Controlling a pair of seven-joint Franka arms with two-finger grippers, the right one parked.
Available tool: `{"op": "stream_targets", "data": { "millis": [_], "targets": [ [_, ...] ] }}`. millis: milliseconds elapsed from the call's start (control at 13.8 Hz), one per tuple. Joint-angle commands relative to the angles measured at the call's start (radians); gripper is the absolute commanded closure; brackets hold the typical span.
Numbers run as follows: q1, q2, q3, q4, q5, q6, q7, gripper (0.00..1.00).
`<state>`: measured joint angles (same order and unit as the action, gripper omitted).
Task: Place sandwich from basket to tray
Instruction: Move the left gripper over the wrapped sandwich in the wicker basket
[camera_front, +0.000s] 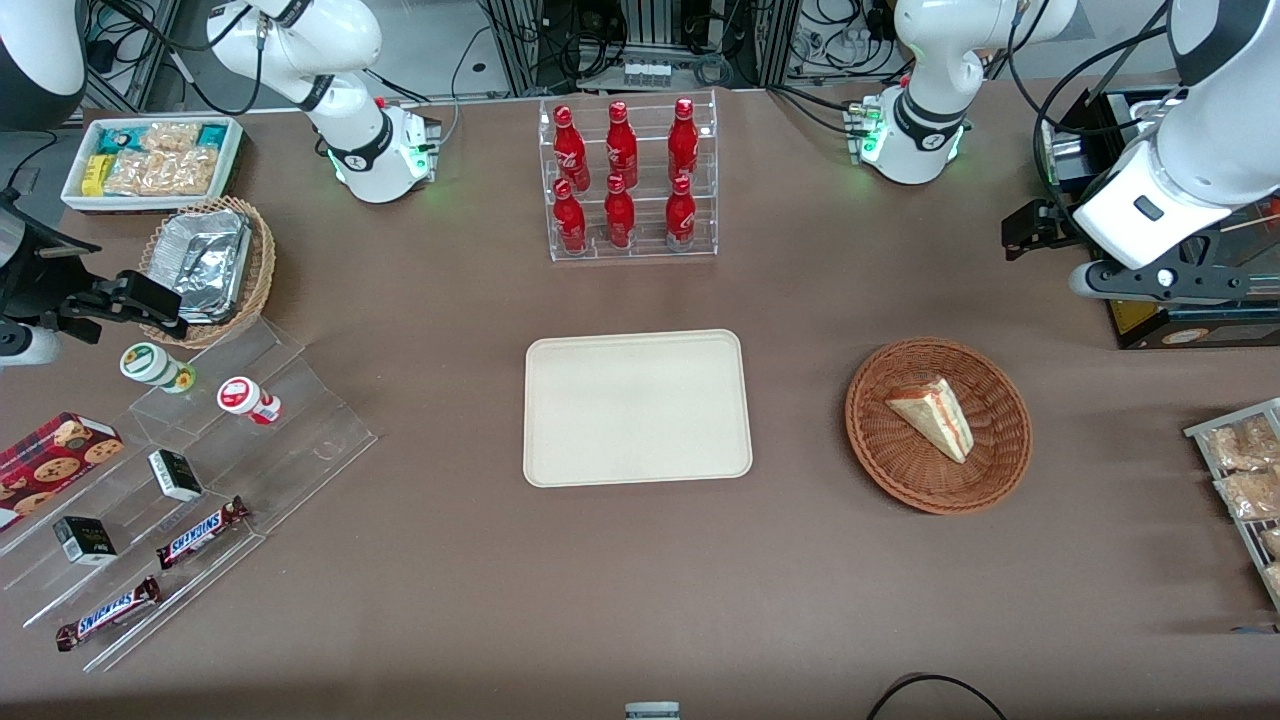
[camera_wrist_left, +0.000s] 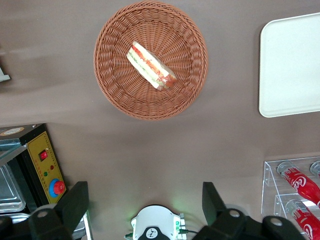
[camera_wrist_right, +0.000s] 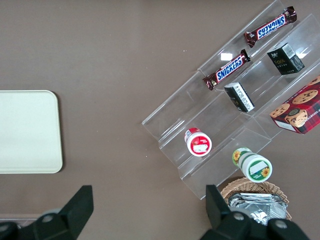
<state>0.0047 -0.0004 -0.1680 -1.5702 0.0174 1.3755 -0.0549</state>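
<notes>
Sandwich (camera_front: 932, 414) lies in the basket (camera_front: 890, 462), beside the bare tray (camera_front: 637, 408); gripper (camera_wrist_left: 145, 205) hangs high above, fingers wide apart.

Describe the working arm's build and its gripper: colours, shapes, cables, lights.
The left arm has glossy white rounded shells with black joint bands and black cables trailing along it. Its base glows green. The gripper is black, with two wedge-shaped fingers spread wide apart.

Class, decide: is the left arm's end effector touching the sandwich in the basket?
Apart. In the left wrist view the open end effector hangs above bare table, well clear of the sandwich lying in the basket.
</notes>
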Motion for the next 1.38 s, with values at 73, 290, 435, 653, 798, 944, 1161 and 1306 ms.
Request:
{"op": "stream_targets", "data": {
  "millis": [73,290,435,653,798,944,1161,1306],
  "targets": [
    [-0.012,0.008,0.010,0.009,-0.013,0.003,-0.005,0.00],
    [-0.014,0.007,0.010,-0.060,-0.005,0.071,0.000,0.00],
    [-0.012,0.008,0.010,-0.117,-0.005,0.121,-0.002,0.00],
    [-0.011,0.007,0.010,-0.226,-0.005,0.221,-0.002,0.00],
    [-0.012,0.008,0.010,-0.292,-0.005,0.299,-0.002,0.00],
    [-0.012,0.010,0.010,-0.367,-0.005,0.385,-0.002,0.00],
    [-0.012,0.011,0.010,-0.486,-0.005,0.538,-0.002,0.00],
    [-0.012,0.033,0.010,-0.556,-0.002,0.646,-0.005,0.00]
  ]
}}
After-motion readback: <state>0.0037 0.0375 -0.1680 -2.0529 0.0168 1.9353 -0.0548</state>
